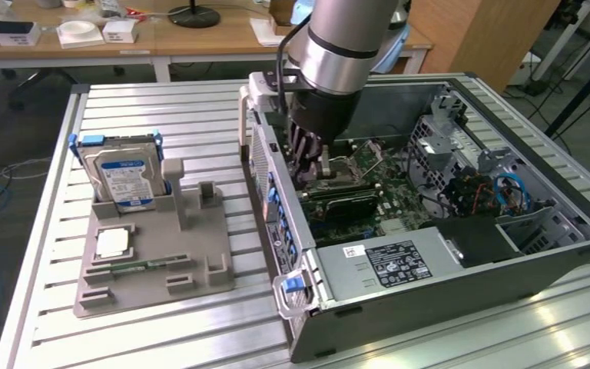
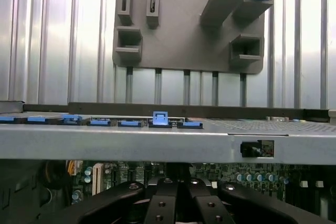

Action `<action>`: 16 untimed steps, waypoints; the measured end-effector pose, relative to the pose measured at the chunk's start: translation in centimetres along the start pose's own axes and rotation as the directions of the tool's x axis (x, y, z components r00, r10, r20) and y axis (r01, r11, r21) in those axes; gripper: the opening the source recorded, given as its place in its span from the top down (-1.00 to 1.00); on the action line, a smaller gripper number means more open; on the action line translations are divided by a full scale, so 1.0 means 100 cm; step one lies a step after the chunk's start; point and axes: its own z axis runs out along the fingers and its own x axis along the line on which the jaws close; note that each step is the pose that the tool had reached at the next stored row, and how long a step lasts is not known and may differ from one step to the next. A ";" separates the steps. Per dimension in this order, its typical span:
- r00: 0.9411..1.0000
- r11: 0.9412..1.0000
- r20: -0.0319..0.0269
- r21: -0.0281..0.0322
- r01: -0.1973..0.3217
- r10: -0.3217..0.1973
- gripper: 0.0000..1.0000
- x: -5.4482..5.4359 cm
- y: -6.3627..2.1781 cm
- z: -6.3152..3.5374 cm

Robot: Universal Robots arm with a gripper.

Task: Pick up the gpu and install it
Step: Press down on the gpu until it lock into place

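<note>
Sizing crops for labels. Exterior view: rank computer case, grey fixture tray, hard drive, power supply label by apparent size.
Largest to smallest in the exterior view:
1. computer case
2. grey fixture tray
3. hard drive
4. power supply label
The last two are not close; the drive stands upright and is clearly larger, so that order is sure.

Hard drive label [image 1: 123, 187]: I see a blue-and-white sticker on the drive standing in the grey holder; print is there, but I cannot read a word of it.
Power supply label [image 1: 392, 261]: I see a black-and-white sticker on the silver box inside the computer case; lines of fine print and marks, none legible to me.
Small white tag [image 1: 353, 250]: on the same silver box, beside the larger sticker; unreadable.
</note>
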 end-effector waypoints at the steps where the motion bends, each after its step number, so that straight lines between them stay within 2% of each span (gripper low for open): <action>1: 1.000 1.000 0.001 0.000 0.000 0.000 0.79 0.000 -0.0013 -0.0002; 9: 1.000 1.000 0.008 0.000 0.003 -0.003 0.79 -0.001 -0.0150 -0.0014; 16: 1.000 1.000 0.011 0.000 0.008 -0.008 0.79 -0.002 -0.0285 -0.0027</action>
